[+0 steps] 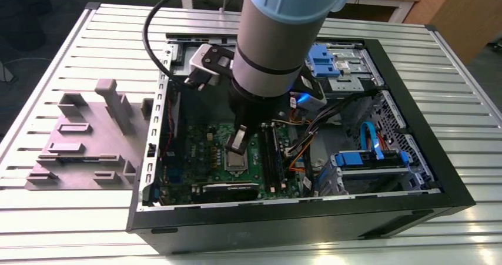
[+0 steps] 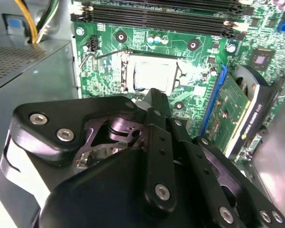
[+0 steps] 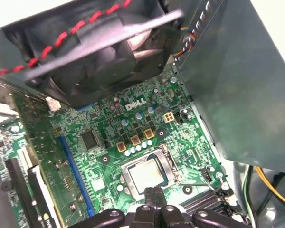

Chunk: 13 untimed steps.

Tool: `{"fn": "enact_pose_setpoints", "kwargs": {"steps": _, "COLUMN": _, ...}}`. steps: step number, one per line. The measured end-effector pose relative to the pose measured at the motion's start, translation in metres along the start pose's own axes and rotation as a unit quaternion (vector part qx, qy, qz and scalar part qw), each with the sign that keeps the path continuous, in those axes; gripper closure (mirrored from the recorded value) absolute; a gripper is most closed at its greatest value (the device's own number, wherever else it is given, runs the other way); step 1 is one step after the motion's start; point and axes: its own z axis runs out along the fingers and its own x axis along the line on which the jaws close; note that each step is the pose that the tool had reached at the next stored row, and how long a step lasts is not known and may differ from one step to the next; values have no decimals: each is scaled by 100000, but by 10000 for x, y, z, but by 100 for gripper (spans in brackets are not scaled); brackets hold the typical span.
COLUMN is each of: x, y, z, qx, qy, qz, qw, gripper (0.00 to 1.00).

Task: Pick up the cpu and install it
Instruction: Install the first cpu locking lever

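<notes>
End effector fingertips together, empty, above cpu seated in socket

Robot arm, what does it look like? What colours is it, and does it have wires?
The arm is a fat grey tube with pale blue caps and a black band at the wrist. A thick black cable loops down its side to a small grey box. The gripper is black, with jointed metal links held by shiny silver screws, ending in slim fingers.
</notes>
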Motion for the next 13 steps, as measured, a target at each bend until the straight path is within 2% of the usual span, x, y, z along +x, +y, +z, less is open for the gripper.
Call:
{"fn": "enact_pose_setpoints", "kwargs": {"steps": 6, "x": -26, "y": 13, "z": -26, "qx": 17, "qy": -71, "qz": -7, "qw": 100000, "gripper": 90}}
{"fn": "enact_pose_setpoints", "kwargs": {"steps": 11, "x": -51, "y": 31, "z": -95, "qx": 63, "qy": -70, "qz": -11, "qw": 100000, "gripper": 90}}
{"fn": "enact_pose_setpoints", "kwargs": {"steps": 13, "x": -67, "y": 37, "z": -95, "qx": 74, "qy": -64, "qz": -12, "qw": 100000, "gripper": 90}}
